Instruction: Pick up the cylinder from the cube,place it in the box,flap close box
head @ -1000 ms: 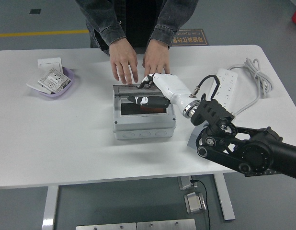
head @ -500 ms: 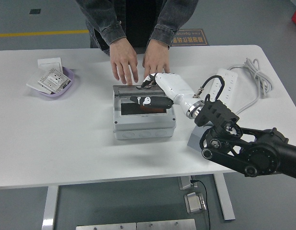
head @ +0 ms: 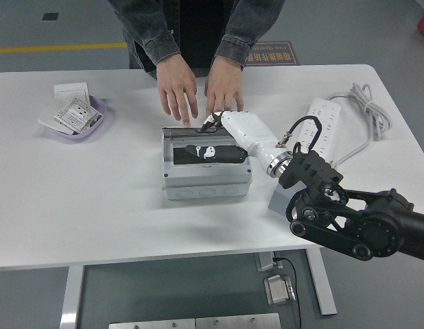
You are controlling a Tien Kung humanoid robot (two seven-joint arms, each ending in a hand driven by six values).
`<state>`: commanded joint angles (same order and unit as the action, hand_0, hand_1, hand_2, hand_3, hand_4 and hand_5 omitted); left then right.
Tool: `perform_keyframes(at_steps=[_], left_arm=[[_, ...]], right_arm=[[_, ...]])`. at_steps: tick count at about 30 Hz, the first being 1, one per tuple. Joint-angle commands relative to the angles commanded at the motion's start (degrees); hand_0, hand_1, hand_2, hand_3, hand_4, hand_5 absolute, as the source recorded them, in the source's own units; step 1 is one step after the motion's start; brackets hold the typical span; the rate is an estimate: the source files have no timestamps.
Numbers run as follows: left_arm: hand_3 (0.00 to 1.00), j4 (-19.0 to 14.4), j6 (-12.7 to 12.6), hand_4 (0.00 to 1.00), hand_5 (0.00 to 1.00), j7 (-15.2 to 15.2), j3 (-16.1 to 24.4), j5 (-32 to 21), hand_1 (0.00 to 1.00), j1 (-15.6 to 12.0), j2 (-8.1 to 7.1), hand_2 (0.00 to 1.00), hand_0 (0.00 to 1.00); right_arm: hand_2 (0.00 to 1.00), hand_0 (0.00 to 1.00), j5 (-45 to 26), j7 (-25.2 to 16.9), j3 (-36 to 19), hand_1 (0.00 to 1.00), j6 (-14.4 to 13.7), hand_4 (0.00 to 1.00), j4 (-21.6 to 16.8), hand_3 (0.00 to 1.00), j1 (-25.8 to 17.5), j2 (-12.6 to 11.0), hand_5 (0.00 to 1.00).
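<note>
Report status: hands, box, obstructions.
Right hand over the grey plastic box, fingers at the raised lid's edge. Left arm out of view. Person's hands rest at the box's far edge, close by.

The robot's white-shelled right hand (head: 222, 133) reaches over the grey plastic box (head: 206, 181), fingers at the edge of its raised lid. A person's two bare hands (head: 198, 89) rest on the white table (head: 95, 185) behind the box.

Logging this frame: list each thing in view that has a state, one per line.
Grey plastic junction box: lid raised, under the fingers.
Robot's white right hand: fingers at the lid's edge.
Person's hands: flat on table behind box.
Lilac bowl: holding packets.
White power strip: lying flat, cord coiled.
</note>
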<state>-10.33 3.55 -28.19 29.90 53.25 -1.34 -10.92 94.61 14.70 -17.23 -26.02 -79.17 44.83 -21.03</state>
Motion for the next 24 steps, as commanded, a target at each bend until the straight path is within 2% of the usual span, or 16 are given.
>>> perform_keyframes(at_steps=[11, 16, 17, 23, 24], left_arm=[[0.591, -0.2, 0.0, 0.559, 0.011, 0.2, -1.7, -1.1, 0.682, -0.1, 0.07, 0.586, 0.662], [0.591, -0.2, 0.0, 0.559, 0.011, 0.2, -1.8, -1.0, 0.682, -0.1, 0.10, 0.586, 0.662], [0.586, -0.2, 0.1, 0.527, 0.002, 0.2, -1.7, -0.8, 0.667, -0.1, 0.10, 0.581, 0.659], [0.586, -0.2, 0.3, 0.527, 0.002, 0.2, -1.6, -0.5, 0.667, -0.2, 0.17, 0.581, 0.659], [0.581, -0.3, 0.3, 0.500, 0.002, 0.2, -1.6, -0.5, 0.653, -0.3, 0.18, 0.574, 0.657]], right_arm=[[0.698, 0.614, 0.3, 0.5, 0.2, 0.660, -0.5, 0.930, -2.8, 0.687, -2.1, -2.1, 0.840], [0.698, 0.614, 0.0, 0.3, 0.1, 0.660, -0.8, 0.930, -3.3, 0.687, -2.9, -2.5, 0.840], [0.702, 0.614, -0.1, 0.3, 0.1, 0.659, -0.8, 0.932, -3.3, 0.688, -3.0, -2.5, 0.841], [0.702, 0.614, -0.1, 0.2, -0.5, 0.659, -0.9, 0.932, -3.3, 0.688, -3.3, -2.7, 0.841], [0.702, 0.616, 0.0, 0.3, -0.6, 0.659, -0.9, 0.929, -3.4, 0.686, -3.4, -2.8, 0.839]])
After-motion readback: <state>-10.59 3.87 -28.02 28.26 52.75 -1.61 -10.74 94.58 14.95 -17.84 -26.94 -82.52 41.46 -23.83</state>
